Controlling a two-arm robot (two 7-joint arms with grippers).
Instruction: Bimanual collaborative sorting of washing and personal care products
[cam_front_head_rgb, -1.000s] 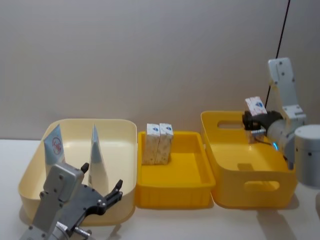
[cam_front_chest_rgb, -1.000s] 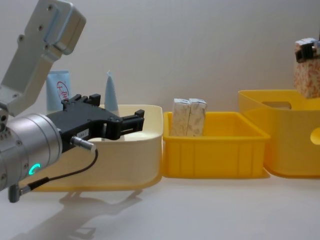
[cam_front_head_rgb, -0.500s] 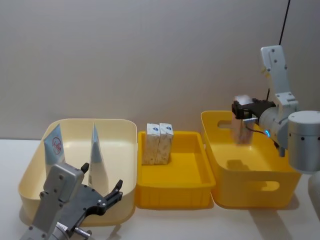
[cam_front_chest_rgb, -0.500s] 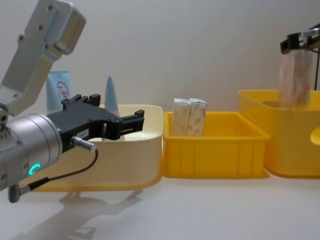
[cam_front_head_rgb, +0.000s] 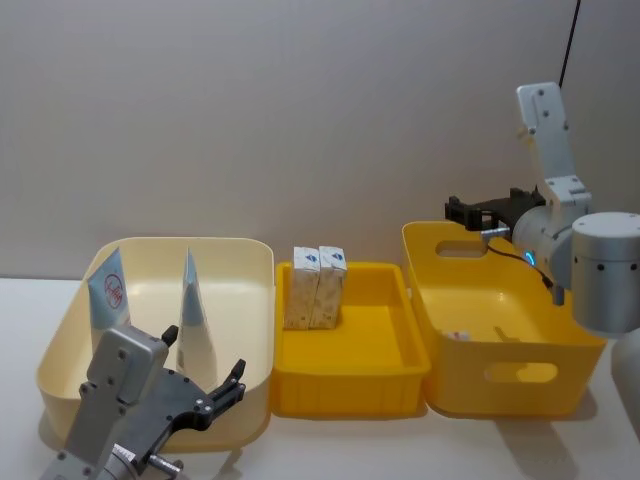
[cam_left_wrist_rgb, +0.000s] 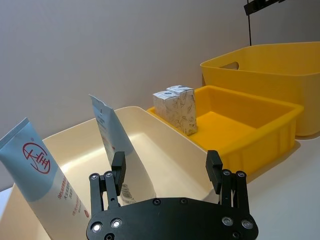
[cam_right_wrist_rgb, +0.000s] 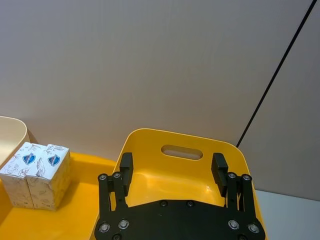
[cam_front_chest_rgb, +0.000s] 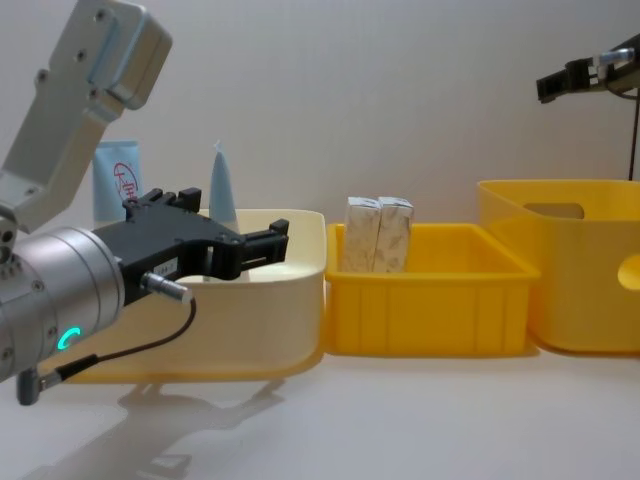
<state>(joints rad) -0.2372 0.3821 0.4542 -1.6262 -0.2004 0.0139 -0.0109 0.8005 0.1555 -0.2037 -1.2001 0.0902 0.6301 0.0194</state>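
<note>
We see two pale blue-and-white tubes (cam_front_head_rgb: 107, 292), one carrying a red round logo and red print, and two white cartons (cam_front_head_rgb: 317, 288) covered in a fine brownish leafy print with a blue emblem on top. The bin (cam_front_head_rgb: 255, 300) is cream, while the shallow tray (cam_front_head_rgb: 350, 388) and the deep bin (cam_front_head_rgb: 500, 385) are both bright yellow, on a white table (cam_front_head_rgb: 500, 450) before a beige-grey wall (cam_front_head_rgb: 300, 120). The left gripper (cam_left_wrist_rgb: 166, 165) and the right gripper (cam_right_wrist_rgb: 172, 162) show us black fingers, on silver-grey wrists with small turquoise lights.
</note>
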